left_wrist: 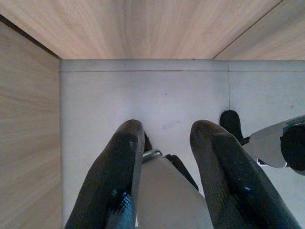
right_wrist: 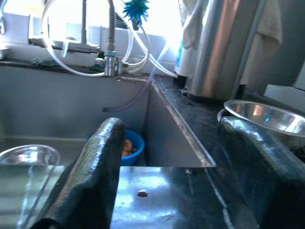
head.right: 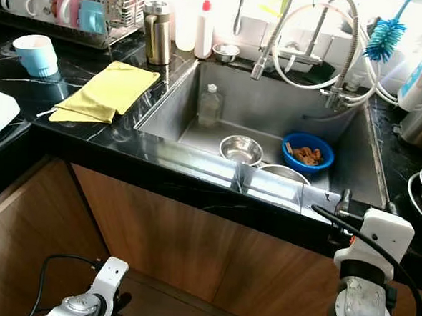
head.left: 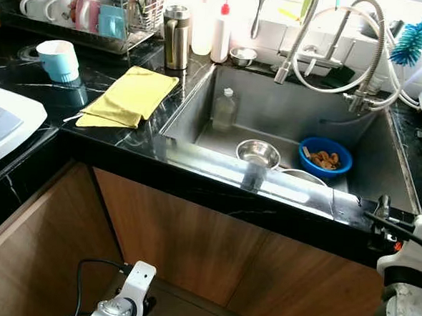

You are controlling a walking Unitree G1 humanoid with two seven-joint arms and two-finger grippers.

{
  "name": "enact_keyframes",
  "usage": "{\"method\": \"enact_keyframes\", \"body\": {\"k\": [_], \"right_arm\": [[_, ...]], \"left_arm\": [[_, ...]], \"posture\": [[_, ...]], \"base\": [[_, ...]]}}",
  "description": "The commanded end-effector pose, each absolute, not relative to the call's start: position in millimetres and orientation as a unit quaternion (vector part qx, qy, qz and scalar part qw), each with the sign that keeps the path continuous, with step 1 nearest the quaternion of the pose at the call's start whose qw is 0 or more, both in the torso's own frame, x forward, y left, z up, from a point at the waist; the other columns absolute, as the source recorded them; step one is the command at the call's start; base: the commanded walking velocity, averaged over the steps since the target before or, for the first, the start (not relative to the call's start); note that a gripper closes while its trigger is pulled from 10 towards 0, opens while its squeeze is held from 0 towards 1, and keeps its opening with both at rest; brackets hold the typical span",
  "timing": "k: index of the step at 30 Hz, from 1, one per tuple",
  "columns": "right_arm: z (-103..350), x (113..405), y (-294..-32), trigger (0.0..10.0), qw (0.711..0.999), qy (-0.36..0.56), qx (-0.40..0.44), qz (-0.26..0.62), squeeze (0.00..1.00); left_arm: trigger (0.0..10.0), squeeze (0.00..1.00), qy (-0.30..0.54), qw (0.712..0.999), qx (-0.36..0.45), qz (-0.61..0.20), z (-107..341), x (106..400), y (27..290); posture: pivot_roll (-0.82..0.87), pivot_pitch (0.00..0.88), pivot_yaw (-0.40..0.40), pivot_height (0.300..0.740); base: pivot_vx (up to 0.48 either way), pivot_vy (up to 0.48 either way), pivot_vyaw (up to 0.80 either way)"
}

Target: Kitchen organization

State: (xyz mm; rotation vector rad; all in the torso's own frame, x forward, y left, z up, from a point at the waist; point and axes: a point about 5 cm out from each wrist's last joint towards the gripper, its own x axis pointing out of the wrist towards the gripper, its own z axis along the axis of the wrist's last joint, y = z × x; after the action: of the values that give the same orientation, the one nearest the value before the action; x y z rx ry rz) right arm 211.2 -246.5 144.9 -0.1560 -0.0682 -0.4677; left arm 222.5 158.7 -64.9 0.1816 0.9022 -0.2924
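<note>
Two silver arms hang low before a black marbled table [head.left: 29,82] that wraps a corner of a kitchen, with wood cabinet fronts [head.left: 191,243] below it. Set into the table is a deep steel sink [head.left: 285,112]. Inside the sink stand a clear bottle [head.left: 225,109] near the back left, a steel bowl [head.left: 258,154] toward the front, and a blue bowl [head.left: 326,156] of brown food just beside it to the right. A tap with looping hoses [head.left: 339,51] rises behind the sink, and a teal bottle brush [head.left: 413,38] stands at the far right.

Left of the sink a yellow cloth [head.left: 129,97] lies folded on the table. Beyond it a pale blue cup [head.left: 59,59] sits upright, and a dish rack [head.left: 84,10] holds white, pink and blue mugs. A steel canister [head.left: 177,35] and a white squeeze bottle with a red cap [head.left: 221,31] stand at the sink's back left corner, with a small steel bowl [head.left: 242,56] beside them. No label or writing can be read.

Right gripper [right_wrist: 176,167] is raised at the sink's front right corner, jaws spread wide and holding nothing, with a large steel pot [right_wrist: 224,43] and a steel dish [right_wrist: 264,114] on the table ahead. Left gripper [left_wrist: 164,162] points down at a pale floor [left_wrist: 143,95] by the cabinets, jaws parted and holding nothing.
</note>
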Motion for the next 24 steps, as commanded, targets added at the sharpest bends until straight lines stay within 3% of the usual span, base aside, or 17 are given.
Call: {"method": "enact_keyframes", "body": {"k": [1,17,24], "right_arm": [[142.5,210.4,-254.1,10.0,0.963,-0.018,-0.089,-0.254,0.0],[141.4,199.1,-289.3,10.0,0.922,0.016,-0.084,-0.379,0.0],[145.6,205.3,-287.0,10.0,0.922,0.008,-0.079,-0.379,0.0]], "left_arm": [[10.0,0.0,0.449,0.877,0.093,-0.148,-70.1,214.1,158.3],[10.0,0.0,0.447,0.878,0.087,-0.151,-70.2,214.0,155.0],[10.0,0.0,0.446,0.879,0.085,-0.147,-69.5,215.3,155.9]], "posture": [[0.12,0.03,-0.076,0.732],[0.13,0.044,-0.079,0.732],[0.14,0.05,-0.077,0.732]], "base": [[0.0,0.0,0.0],[0.0,0.0,0.0],[0.0,0.0,0.0]]}}
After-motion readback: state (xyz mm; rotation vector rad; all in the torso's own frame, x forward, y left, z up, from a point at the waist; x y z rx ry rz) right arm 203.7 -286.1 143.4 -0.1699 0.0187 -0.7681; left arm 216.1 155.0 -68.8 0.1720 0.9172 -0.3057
